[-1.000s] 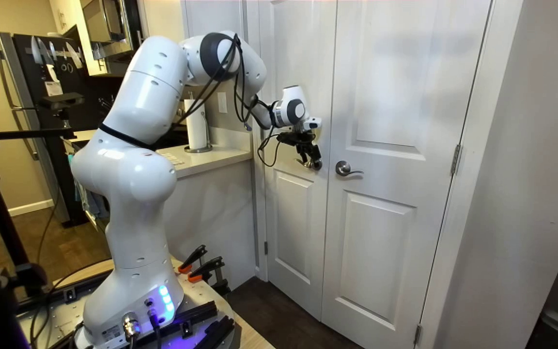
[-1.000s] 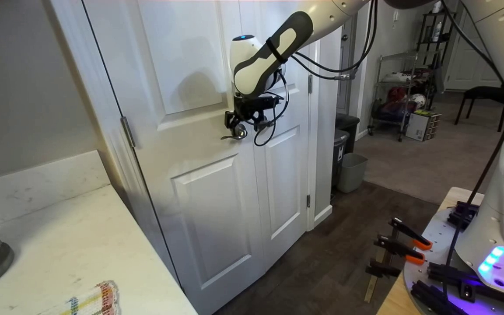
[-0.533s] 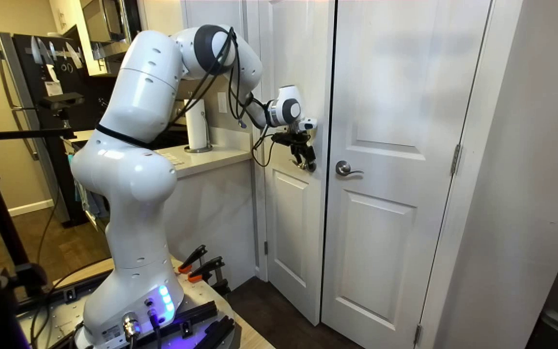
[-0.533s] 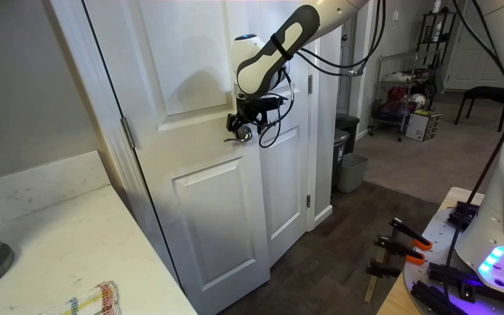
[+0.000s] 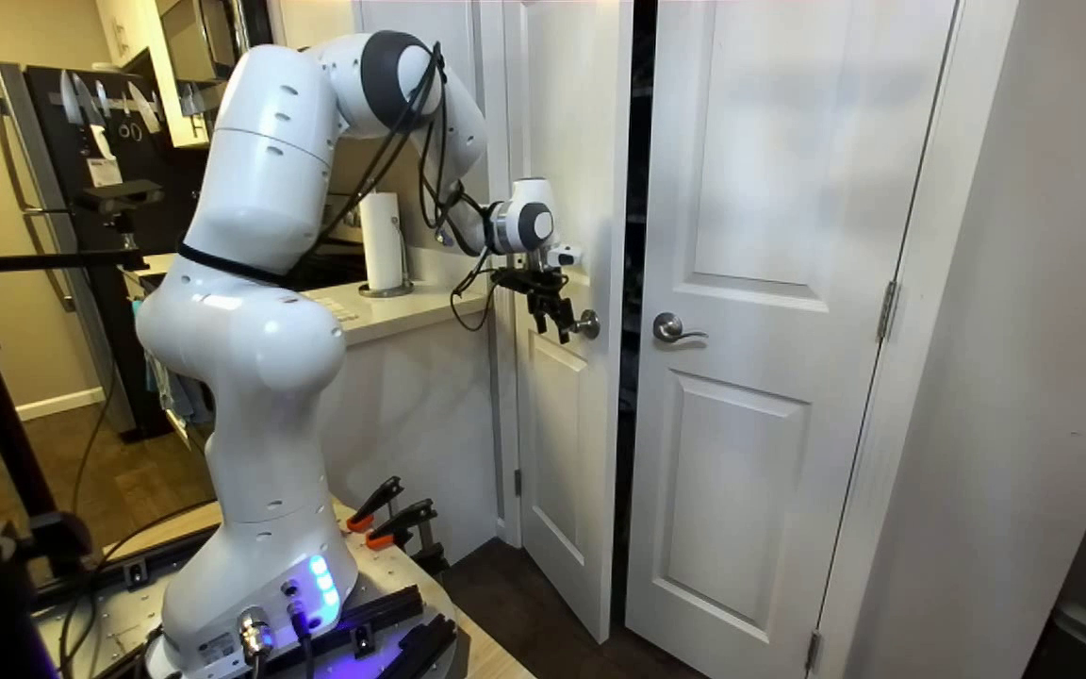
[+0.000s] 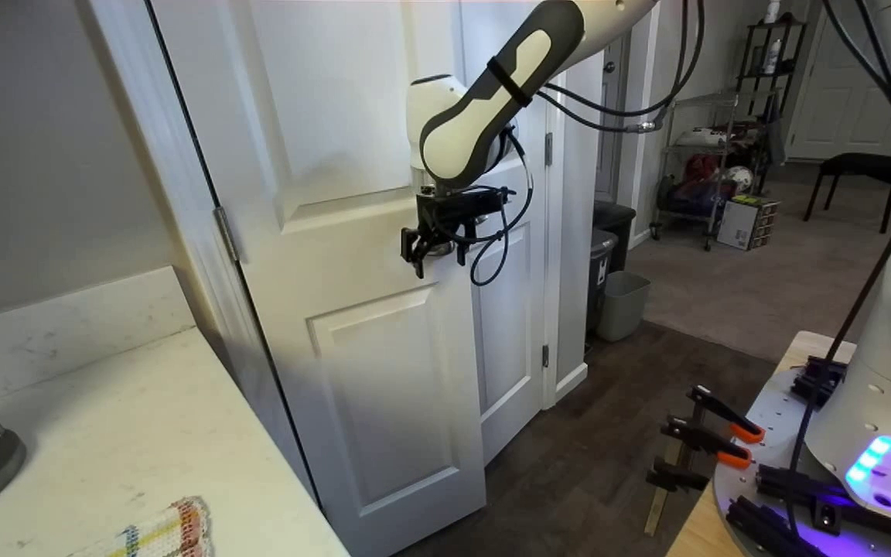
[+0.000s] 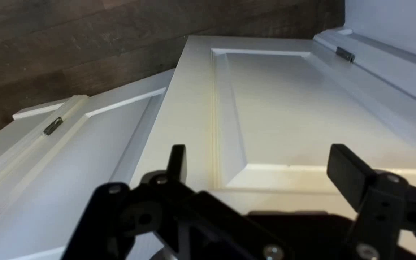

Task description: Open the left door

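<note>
The left door point(image 5: 557, 453), a white panelled leaf, stands ajar, with a dark gap between it and the matching right leaf point(image 5: 741, 471). It also shows in another exterior view as the nearer leaf point(image 6: 384, 402). Its silver handle point(image 5: 587, 324) sits at mid-height near the free edge; my gripper point(image 5: 552, 332) is just in front and partly covers it. In the wrist view my gripper point(image 7: 258, 151) is open, its fingers wide apart with nothing between them. Beyond them lies the lower panel of the left door point(image 7: 294, 108). Whether a finger touches the handle, I cannot tell.
A white counter point(image 6: 144, 402) borders the hinge side of the left door, and a paper towel roll point(image 5: 381, 240) stands on it. The right leaf's lever handle point(image 5: 680, 329) is close by. Clamps point(image 6: 701, 435) stick out from the robot's base. Cables loop beside the wrist.
The left door has swung outward, from nearly flush to ajar, and the gap has widened. My gripper moved back with it, away from the right leaf, and now sits lower, off the handle.
</note>
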`<state>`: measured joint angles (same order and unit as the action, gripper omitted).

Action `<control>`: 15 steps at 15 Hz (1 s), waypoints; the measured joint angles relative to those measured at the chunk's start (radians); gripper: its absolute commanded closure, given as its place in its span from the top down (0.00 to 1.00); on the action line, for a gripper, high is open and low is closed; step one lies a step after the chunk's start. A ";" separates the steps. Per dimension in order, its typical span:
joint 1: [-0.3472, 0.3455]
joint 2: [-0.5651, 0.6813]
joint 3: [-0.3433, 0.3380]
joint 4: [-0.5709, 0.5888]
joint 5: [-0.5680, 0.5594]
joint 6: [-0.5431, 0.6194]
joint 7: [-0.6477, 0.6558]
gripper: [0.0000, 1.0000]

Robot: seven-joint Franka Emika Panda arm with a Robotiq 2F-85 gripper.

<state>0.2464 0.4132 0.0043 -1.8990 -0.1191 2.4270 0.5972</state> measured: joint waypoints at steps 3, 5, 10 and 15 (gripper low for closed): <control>0.015 -0.041 0.036 -0.080 0.031 -0.002 0.000 1.00; 0.020 -0.077 0.056 -0.124 0.039 -0.007 -0.001 1.00; 0.016 -0.185 0.065 -0.184 0.036 -0.159 -0.001 1.00; -0.038 -0.291 0.036 -0.282 0.034 -0.186 0.002 1.00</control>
<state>0.2083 0.1226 0.0403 -2.1812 -0.0852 2.2409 0.5995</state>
